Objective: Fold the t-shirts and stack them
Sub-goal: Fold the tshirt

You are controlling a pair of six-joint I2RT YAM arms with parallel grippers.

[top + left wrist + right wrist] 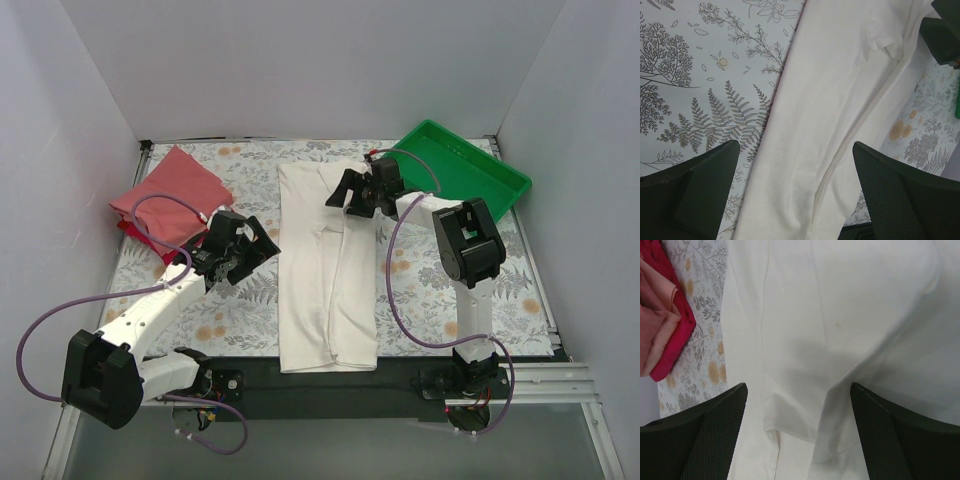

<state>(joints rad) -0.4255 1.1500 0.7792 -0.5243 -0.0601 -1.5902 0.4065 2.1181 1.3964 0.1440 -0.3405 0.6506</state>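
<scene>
The cream-white t-shirt point(325, 270) lies folded into a long strip down the middle of the frame on the floral desk point(430, 290). The left fingers point(258, 243) stand wide apart and empty just left of the strip, and the right fingers point(343, 192) are spread wide and empty over its upper right part. At upper left a folded salmon-pink t-shirt point(170, 185) rests on a red t-shirt point(140, 235), and a green tray point(470, 175) sits at upper right.
</scene>
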